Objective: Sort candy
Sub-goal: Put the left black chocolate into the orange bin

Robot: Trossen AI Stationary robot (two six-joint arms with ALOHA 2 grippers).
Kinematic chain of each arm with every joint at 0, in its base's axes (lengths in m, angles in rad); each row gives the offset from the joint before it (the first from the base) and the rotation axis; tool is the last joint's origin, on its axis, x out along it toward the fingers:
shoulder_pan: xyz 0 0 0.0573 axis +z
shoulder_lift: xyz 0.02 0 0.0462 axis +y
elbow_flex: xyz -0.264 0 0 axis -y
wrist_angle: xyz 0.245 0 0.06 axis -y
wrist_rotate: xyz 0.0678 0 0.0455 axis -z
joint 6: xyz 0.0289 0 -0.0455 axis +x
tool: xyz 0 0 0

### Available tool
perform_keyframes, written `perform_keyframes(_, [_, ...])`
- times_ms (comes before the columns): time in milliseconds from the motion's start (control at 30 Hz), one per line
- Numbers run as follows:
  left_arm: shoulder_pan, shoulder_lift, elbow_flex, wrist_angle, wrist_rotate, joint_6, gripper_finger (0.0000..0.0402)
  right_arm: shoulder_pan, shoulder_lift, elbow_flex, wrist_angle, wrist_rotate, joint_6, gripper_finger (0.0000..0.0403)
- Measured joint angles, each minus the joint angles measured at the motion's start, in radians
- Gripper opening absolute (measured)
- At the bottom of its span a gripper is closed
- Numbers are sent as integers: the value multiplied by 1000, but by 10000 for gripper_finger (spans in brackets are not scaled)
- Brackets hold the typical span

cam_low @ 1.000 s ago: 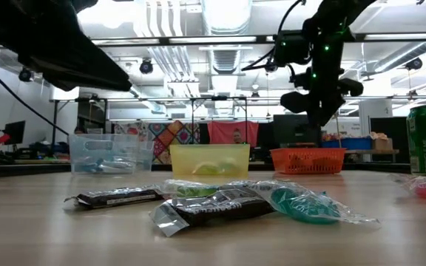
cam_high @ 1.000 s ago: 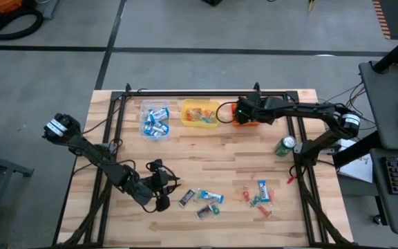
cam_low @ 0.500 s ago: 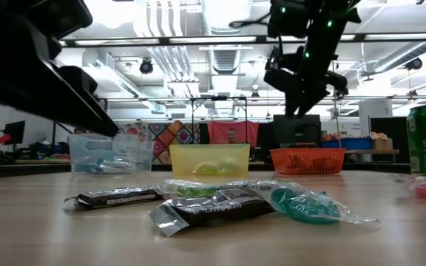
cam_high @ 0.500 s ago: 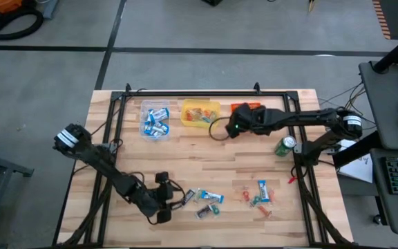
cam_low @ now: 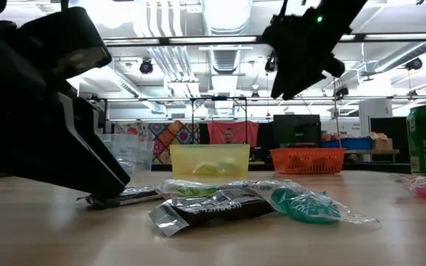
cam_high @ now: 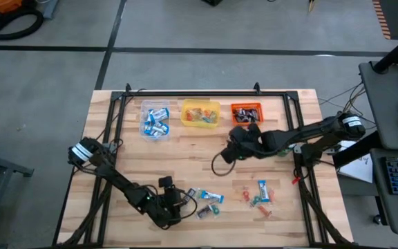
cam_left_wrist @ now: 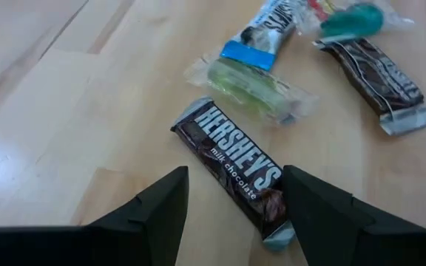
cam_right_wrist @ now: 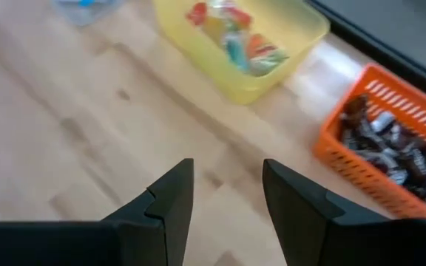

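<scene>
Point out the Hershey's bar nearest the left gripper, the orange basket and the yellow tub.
Hershey's bar (cam_left_wrist: 235, 164), left wrist view, middle of the brown wrapper.
Orange basket (cam_right_wrist: 361, 171), right wrist view, its outer side wall.
Yellow tub (cam_high: 185, 122), high view, its rim nearest the clear tub.

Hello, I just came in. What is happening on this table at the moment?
A two-armed robot is sorting candy into three tubs. The left pincer, open, is low over a Hershey's bar near the front of the table, not gripping it yet. The right pincer hovers open and empty over bare wood in front of the yellow tub and the orange tub. More sweets lie loose nearby.
</scene>
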Motion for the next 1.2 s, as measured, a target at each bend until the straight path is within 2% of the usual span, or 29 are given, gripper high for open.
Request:
perform_keyframes(167, [-1,11,-1,-38,6,-68,194,77,1,0,1,33,62,155])
perform_keyframes(300, [-10,-4,0,-156,40,-106,167,139,1,-1,22,88,112,155])
perform_keyframes(533, [-16,-75,-7,-271,70,-32,140,237,1,-30,197,241,128,155])
perform_keyframes(733, [-34,-155,-27,-312,77,19,147,259,2,-48,284,255,77,155])
perform_keyframes(933, [-40,-197,-45,-298,64,-46,174,262,10,-61,285,256,80,155])
perform_keyframes(1200, [-44,-143,-48,-273,41,-345,199,262,74,-62,298,253,103,155])
